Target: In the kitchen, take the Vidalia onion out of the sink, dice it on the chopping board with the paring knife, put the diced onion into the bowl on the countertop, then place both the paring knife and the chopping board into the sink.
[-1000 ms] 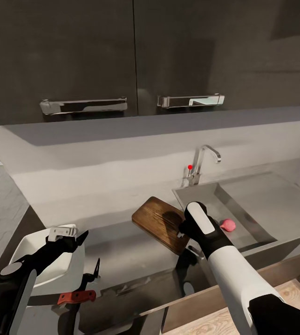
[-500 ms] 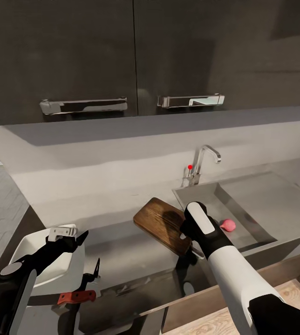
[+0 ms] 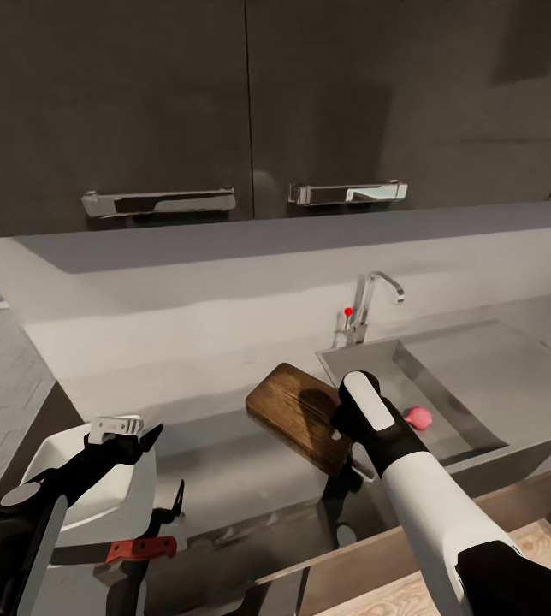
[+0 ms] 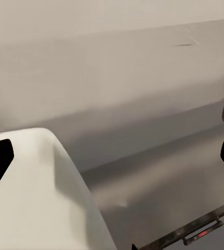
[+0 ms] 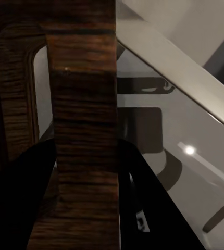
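Note:
The dark brown chopping board (image 3: 293,411) is held up over the countertop (image 3: 224,462), its near end by the sink's left rim. My right gripper (image 5: 86,153) is shut on the board's (image 5: 83,104) slotted end, one dark finger (image 5: 18,208) on each side. In the sink (image 3: 472,368) the pinkish Vidalia onion (image 3: 418,417) rests near the front wall. The white bowl (image 3: 87,492) sits at the left, with my left gripper (image 3: 127,432) open above its rim (image 4: 39,198). The paring knife (image 3: 143,547) with its reddish handle lies in front of the bowl.
A chrome faucet (image 3: 368,304) with a red-tipped lever stands behind the sink. Dark wall cabinets (image 3: 250,103) with chrome handles hang above the grey backsplash. The counter's front edge runs just beyond my arms, with wooden floor (image 3: 532,547) at the lower right.
The board's far end has shifted slightly toward the sink in my right gripper. The head camera has moved a little, shifting the cabinets in view. The left arm has stayed put.

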### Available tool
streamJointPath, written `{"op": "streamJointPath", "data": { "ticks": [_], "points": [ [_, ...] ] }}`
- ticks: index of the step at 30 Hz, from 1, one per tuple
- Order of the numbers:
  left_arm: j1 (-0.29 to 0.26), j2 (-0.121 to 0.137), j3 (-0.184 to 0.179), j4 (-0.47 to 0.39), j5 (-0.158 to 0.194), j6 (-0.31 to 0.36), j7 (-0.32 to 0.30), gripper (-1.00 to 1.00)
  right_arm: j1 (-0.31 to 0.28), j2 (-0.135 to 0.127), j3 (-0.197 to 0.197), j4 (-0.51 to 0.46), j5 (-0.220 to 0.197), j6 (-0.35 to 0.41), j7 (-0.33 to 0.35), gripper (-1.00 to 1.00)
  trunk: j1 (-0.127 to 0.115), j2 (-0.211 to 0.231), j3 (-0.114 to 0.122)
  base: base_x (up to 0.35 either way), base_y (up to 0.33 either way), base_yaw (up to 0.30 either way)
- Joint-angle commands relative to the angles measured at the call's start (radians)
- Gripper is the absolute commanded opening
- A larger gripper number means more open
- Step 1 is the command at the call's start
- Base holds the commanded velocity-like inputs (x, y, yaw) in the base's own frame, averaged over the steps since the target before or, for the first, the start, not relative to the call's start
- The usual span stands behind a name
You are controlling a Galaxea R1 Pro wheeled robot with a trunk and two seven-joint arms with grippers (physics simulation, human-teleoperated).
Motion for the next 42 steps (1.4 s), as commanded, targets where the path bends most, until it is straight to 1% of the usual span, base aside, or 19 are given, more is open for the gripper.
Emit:
{"op": "streamJointPath", "data": {
  "ticks": [1,13,18,26,27,35,38,40,42],
  "points": [
    [-0.001,0.000,0.001,-0.001,0.002,0.008,-0.005,1.00,-0.001,0.000,0.002,-0.001,-0.005,0.010,-0.008,-1.00,0.001,-0.002,-0.001,0.000,0.000,0.000],
    [-0.001,0.000,0.001,-0.001,0.002,0.007,-0.005,1.00,-0.001,-0.001,0.001,-0.001,-0.005,0.015,-0.010,-1.00,0.001,-0.002,0.019,0.000,0.000,0.000],
    [-0.001,-0.001,0.001,-0.001,0.002,0.007,-0.005,1.00,-0.001,-0.001,0.006,-0.001,-0.005,0.042,-0.010,-1.00,0.001,-0.002,0.027,0.000,0.000,0.000],
    [-0.001,-0.001,0.001,-0.001,0.002,0.007,-0.005,1.00,-0.001,-0.001,0.002,-0.001,-0.005,0.142,-0.010,-1.00,0.001,-0.002,0.040,0.000,0.000,0.000],
    [-0.001,-0.002,0.001,-0.001,0.002,0.007,-0.005,1.00,-0.001,-0.001,0.003,-0.001,-0.005,0.178,-0.010,-1.00,0.001,-0.002,0.041,0.000,0.000,-0.041],
    [-0.001,-0.001,0.001,-0.001,0.002,0.007,-0.005,1.00,-0.001,-0.002,0.003,-0.001,-0.004,0.210,-0.009,-1.00,0.001,-0.002,0.052,0.000,0.000,-0.026],
    [-0.001,-0.001,0.001,-0.001,0.002,0.008,-0.005,1.00,-0.001,-0.003,0.002,-0.002,-0.003,0.269,-0.008,-1.00,0.001,-0.002,0.053,0.000,0.000,-0.003],
    [-0.001,-0.001,0.001,-0.001,0.002,0.007,-0.005,1.00,-0.001,-0.005,0.000,-0.004,-0.004,0.329,-0.007,-1.00,0.001,-0.002,0.054,0.000,0.000,-0.001],
    [-0.001,-0.001,0.001,-0.001,0.002,0.007,-0.005,1.00,-0.001,-0.005,-0.001,-0.005,-0.004,0.344,-0.007,-1.00,0.001,-0.002,0.054,0.000,0.000,0.000]
  ]
}}
